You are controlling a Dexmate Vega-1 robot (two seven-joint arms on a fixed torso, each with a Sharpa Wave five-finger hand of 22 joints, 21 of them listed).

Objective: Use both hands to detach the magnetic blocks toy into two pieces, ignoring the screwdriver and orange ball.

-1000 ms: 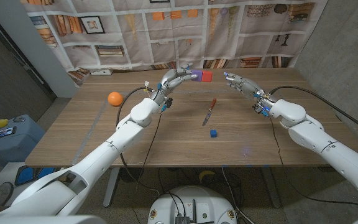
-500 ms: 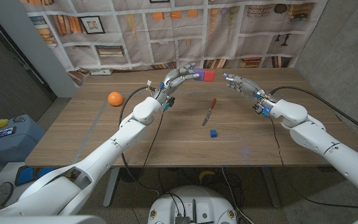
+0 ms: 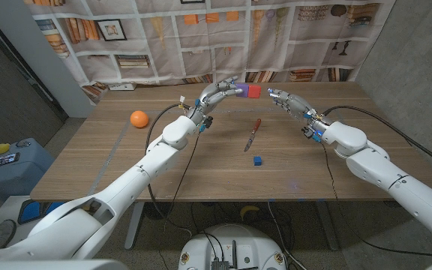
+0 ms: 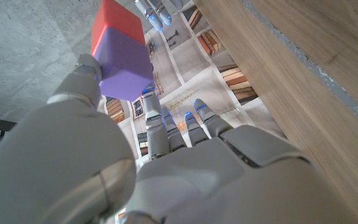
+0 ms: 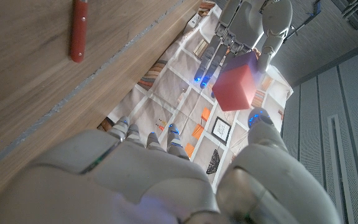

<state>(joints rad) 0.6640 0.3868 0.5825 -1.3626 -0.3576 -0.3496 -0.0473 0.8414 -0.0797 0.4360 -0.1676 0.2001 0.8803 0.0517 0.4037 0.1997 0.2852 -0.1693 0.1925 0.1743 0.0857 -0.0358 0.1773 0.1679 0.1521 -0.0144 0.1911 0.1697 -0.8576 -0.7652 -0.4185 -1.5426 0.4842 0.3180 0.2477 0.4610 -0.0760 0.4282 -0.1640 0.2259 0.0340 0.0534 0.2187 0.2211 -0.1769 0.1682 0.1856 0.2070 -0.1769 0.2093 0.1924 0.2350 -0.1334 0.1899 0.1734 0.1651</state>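
Standing before a bookshelf-print backdrop (image 3: 201, 37), the wooden table (image 3: 201, 165); above it left hand (image 3: 214, 95) grips the purple-red magnetic blocks toy (image 3: 245, 91), right hand (image 3: 285, 100) beside, fingers apart, empty

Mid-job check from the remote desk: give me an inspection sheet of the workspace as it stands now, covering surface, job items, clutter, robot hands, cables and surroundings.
Surface: wooden table, no spills seen.
Job's things: purple-and-red magnetic blocks toy, lifted off the table, the two cubes joined.
Clutter: orange ball; red-handled screwdriver; small blue cube, all lying apart on the table.
Robot hands: left robot hand holds the toy's purple end; right robot hand is beside the red end with fingers apart, holding nothing.
Cables: black cable at the left arm; black cable at the right arm.
Surroundings: bookshelf-print backdrop; grey concrete wall.
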